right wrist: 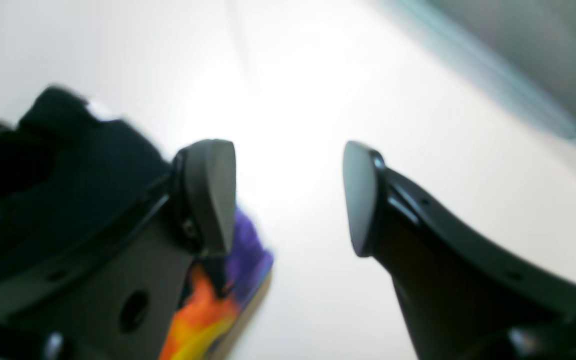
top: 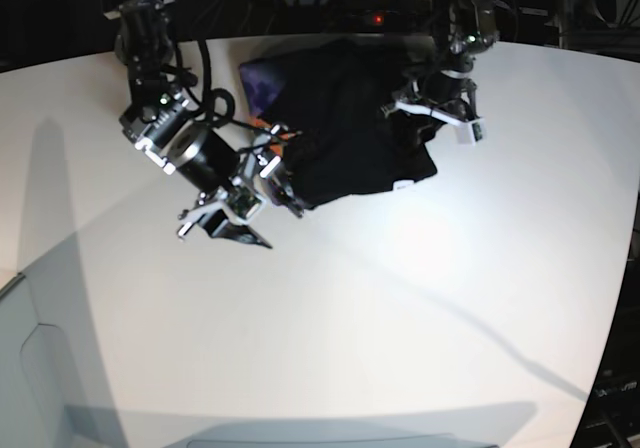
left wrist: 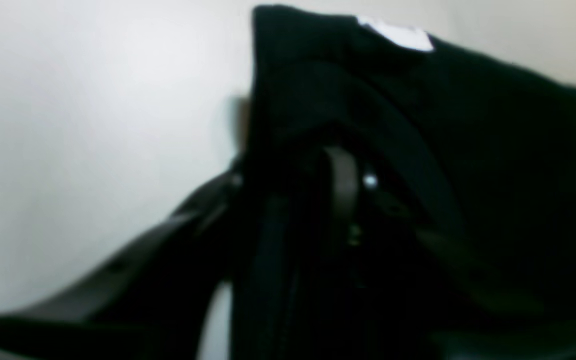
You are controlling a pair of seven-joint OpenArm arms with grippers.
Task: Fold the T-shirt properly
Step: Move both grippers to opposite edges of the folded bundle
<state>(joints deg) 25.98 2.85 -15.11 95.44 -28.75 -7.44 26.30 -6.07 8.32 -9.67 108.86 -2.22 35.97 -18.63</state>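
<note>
**Black cloth bunched at the far edge, one claw in it**

Black cotton, the T-shirt (top: pixel 345 128), lies in a rumpled heap near the far edge of the white table (top: pixel 420 298), a strip of its purple and orange print showing at the heap's side nearest the right arm. We judge we are mid-fold, with the bundle far from flat.

Our left gripper (top: pixel 432 103) is above the table at the unprinted end of the heap. In its wrist view cloth drapes over and between the fingers, but blur hides the tips, so we cannot tell whether the jaws have closed on fabric. Our right gripper (right wrist: pixel 288 200) hovers beside the printed edge, jaws wide apart and empty, one finger just beside the cloth.

To do this step well, we should confirm a single layer is pinched at a hem or shoulder, not a wad. Then we lift slowly, and let the right claw take the opposite edge so the shirt spreads evenly.
</note>
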